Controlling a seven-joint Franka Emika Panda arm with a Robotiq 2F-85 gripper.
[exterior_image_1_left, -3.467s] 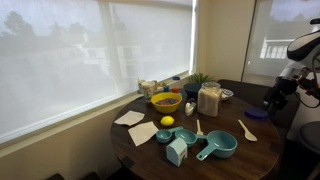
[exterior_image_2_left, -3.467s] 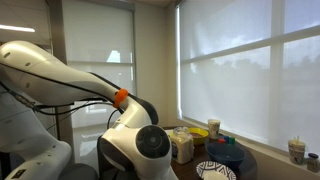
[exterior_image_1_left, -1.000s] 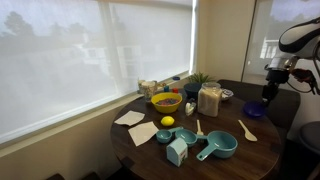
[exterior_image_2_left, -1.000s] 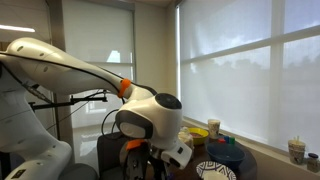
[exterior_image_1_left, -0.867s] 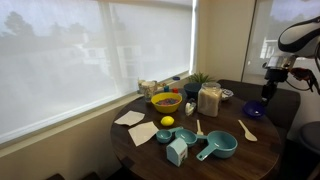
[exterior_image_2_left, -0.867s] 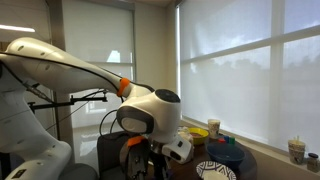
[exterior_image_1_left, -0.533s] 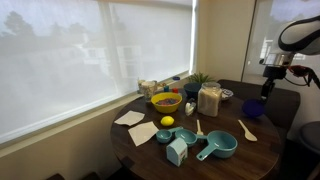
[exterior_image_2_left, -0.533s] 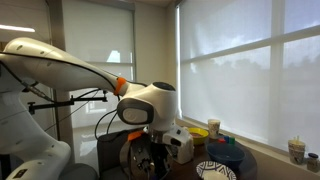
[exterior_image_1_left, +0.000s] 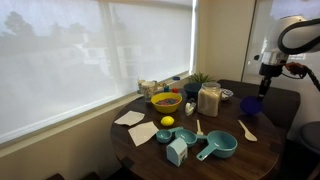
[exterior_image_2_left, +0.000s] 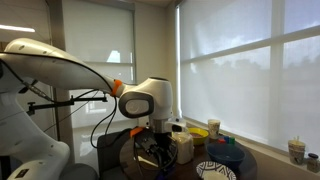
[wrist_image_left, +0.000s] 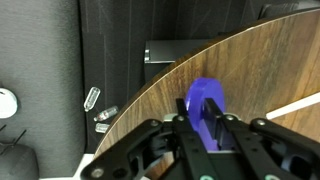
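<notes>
My gripper is shut on the rim of a small blue lid, which stands on edge between the two black fingers in the wrist view. In an exterior view the gripper hangs at the far right side of the round wooden table, with the blue lid just below it, close above the tabletop. Under the lid in the wrist view lies the tabletop, inside its curved edge. In an exterior view the gripper shows below the arm's white body.
On the table sit a yellow bowl, a lemon, a clear jar, teal measuring cups, a wooden spatula and paper napkins. A black box and small objects lie on the dark floor beyond the table's edge.
The arm has swung and risen, carrying the gripper a little up and towards the table's middle. The blue lid has come slightly up with it, now held.
</notes>
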